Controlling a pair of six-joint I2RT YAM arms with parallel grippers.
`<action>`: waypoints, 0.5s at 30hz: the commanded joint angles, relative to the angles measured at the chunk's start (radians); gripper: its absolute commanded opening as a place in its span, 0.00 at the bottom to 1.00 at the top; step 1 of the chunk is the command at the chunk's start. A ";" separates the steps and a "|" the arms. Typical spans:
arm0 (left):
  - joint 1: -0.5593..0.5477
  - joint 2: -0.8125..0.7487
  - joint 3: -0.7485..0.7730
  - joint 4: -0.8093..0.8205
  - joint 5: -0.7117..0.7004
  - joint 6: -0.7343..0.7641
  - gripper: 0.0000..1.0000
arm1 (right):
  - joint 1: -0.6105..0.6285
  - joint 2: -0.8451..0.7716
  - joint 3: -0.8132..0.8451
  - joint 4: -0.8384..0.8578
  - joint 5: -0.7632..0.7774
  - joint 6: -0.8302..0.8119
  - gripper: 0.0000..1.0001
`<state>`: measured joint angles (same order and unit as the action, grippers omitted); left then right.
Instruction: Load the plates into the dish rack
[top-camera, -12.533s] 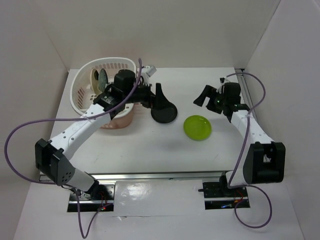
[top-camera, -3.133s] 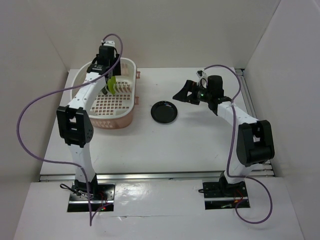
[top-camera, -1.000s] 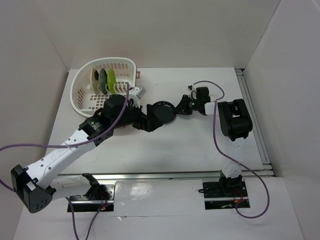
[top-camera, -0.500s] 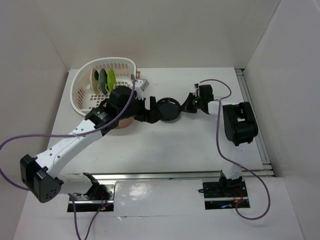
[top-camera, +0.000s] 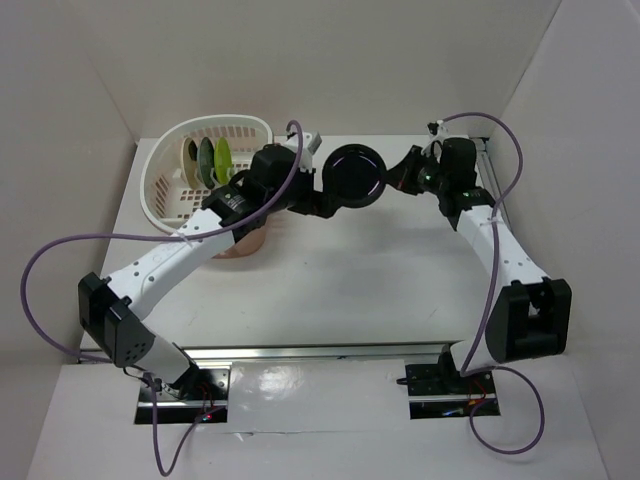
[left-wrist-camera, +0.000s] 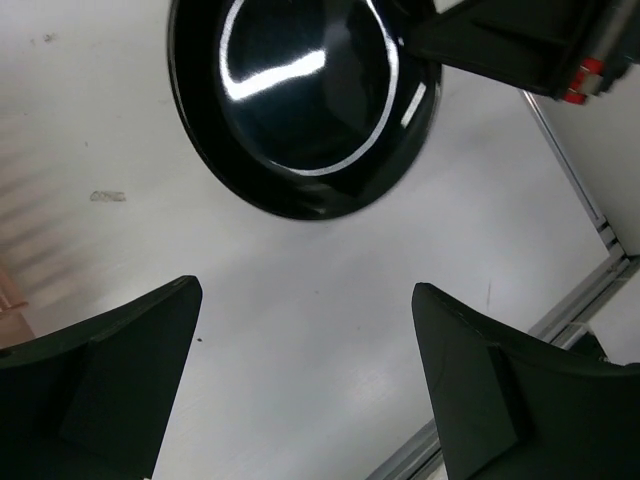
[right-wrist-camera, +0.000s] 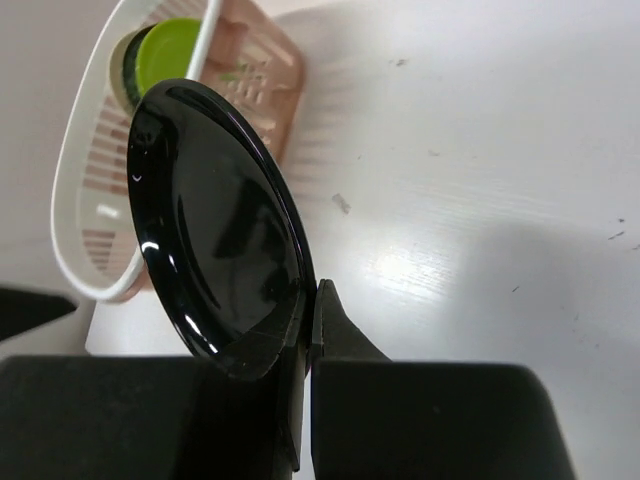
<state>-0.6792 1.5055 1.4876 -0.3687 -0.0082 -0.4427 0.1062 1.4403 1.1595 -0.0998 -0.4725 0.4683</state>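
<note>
A glossy black plate (top-camera: 352, 178) hangs tilted on edge above the table's far middle, my right gripper (top-camera: 393, 180) shut on its right rim. The right wrist view shows that rim of the black plate (right-wrist-camera: 215, 230) pinched between the right gripper (right-wrist-camera: 310, 300) jaws. My left gripper (top-camera: 318, 198) stands open just left of the plate, not touching it. From the left wrist, the black plate (left-wrist-camera: 300, 100) lies beyond the wide-apart left gripper (left-wrist-camera: 305, 290). The dish rack (top-camera: 215, 122) at the far left holds cream (top-camera: 188, 155), dark teal (top-camera: 205, 158) and lime green (top-camera: 222, 160) plates upright.
White walls close in the table at the back and on both sides. A metal rail (top-camera: 492, 180) runs along the right edge. Purple cables loop off both arms. The dish rack (right-wrist-camera: 75, 220) and green plate (right-wrist-camera: 175, 50) lie beyond the held plate.
The right gripper has closed on the black plate's rim, lifted it off the table and carried it towards the back, tipping it up. The open left gripper has stayed roughly in place.
</note>
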 joint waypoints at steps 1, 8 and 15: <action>-0.010 0.030 0.051 0.001 -0.067 0.032 1.00 | 0.000 -0.066 0.016 -0.064 -0.095 -0.059 0.00; -0.010 0.050 0.085 0.001 -0.108 0.050 1.00 | -0.013 -0.145 -0.029 -0.040 -0.263 -0.108 0.00; -0.010 0.059 0.085 0.001 -0.141 0.061 0.90 | 0.007 -0.136 -0.047 -0.026 -0.305 -0.126 0.00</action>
<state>-0.6842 1.5635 1.5280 -0.3866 -0.1177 -0.4084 0.1024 1.3308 1.1168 -0.1581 -0.7235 0.3714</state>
